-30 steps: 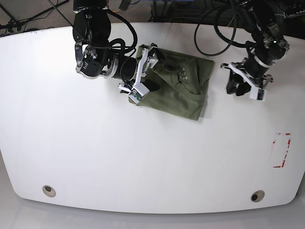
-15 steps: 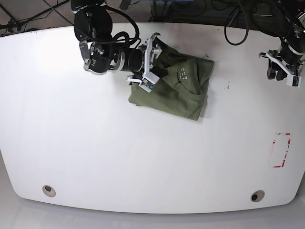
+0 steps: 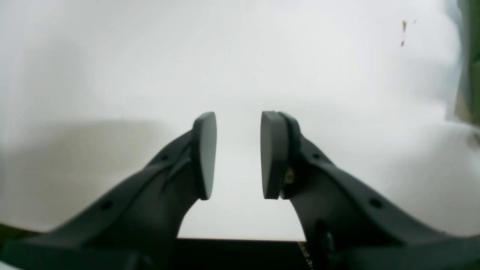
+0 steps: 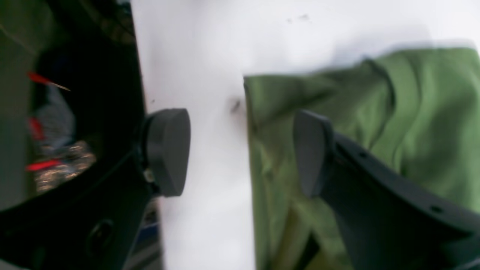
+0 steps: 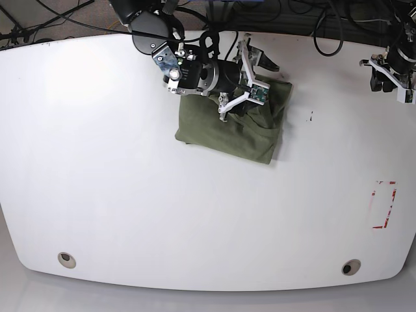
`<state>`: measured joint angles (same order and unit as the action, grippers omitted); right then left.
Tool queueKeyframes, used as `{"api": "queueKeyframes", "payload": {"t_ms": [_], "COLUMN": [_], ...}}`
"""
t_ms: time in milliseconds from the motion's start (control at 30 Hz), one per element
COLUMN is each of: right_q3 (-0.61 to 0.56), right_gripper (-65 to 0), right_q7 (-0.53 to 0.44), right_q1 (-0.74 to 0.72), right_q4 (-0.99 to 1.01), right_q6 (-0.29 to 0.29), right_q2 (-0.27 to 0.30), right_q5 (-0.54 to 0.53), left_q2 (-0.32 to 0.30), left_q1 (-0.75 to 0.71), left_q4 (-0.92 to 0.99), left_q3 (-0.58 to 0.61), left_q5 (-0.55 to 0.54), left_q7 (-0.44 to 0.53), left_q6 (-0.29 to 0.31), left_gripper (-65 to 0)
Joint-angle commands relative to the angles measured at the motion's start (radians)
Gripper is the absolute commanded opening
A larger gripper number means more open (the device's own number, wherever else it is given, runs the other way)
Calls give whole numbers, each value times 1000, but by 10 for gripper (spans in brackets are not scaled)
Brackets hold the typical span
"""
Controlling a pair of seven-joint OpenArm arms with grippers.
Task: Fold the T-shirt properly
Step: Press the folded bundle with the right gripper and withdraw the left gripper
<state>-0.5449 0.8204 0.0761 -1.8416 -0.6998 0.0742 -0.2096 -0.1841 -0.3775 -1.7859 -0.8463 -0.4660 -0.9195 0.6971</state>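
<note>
The olive-green T-shirt (image 5: 227,130) lies folded into a rough rectangle at the far middle of the white table (image 5: 130,195). My right gripper (image 5: 259,60) hovers over the shirt's far right corner, close to the table's far edge. In the right wrist view this gripper (image 4: 240,150) is open. One finger (image 4: 168,150) is over bare table and the other (image 4: 311,153) is above the shirt (image 4: 412,112), with nothing held. My left gripper (image 5: 385,77) is far off at the table's right edge. In the left wrist view it (image 3: 238,150) is open over bare table, with a sliver of the shirt (image 3: 470,56) at the frame's edge.
A red tape mark (image 5: 383,205) sits near the right edge of the table. Two round fittings (image 5: 65,259) (image 5: 351,267) lie along the near edge. Cables and stands crowd the dark floor beyond the far edge. A small dark speck (image 5: 311,117) is right of the shirt.
My right arm has swept from the shirt's left edge across to its far right corner. My left arm has drawn away from the shirt to the table's right edge.
</note>
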Motion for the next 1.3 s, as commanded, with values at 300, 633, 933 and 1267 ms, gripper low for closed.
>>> {"api": "queueKeyframes", "payload": {"t_ms": [300, 633, 933, 1267], "right_q3": [-5, -2, -4, -7], "right_gripper": [-274, -488, -325, -304], "right_q7": [-212, -283, -284, -278], "right_q1": [1, 0, 0, 1], "right_q4": [128, 171, 167, 95], "right_q6": [2, 2, 71, 124], "right_q2": [-32, -26, -20, 78], "right_q5": [226, 227, 227, 227], "left_q2": [5, 7, 7, 7], "left_q1": [-1, -1, -1, -1], "left_q4": [-18, -16, -16, -15], "left_q3": [-8, -1, -1, 0], "left_q5": [-14, -14, -14, -14], "left_q7": [20, 20, 20, 20], "left_q6": [1, 1, 1, 1], "left_gripper": [-467, -467, -467, -467]}}
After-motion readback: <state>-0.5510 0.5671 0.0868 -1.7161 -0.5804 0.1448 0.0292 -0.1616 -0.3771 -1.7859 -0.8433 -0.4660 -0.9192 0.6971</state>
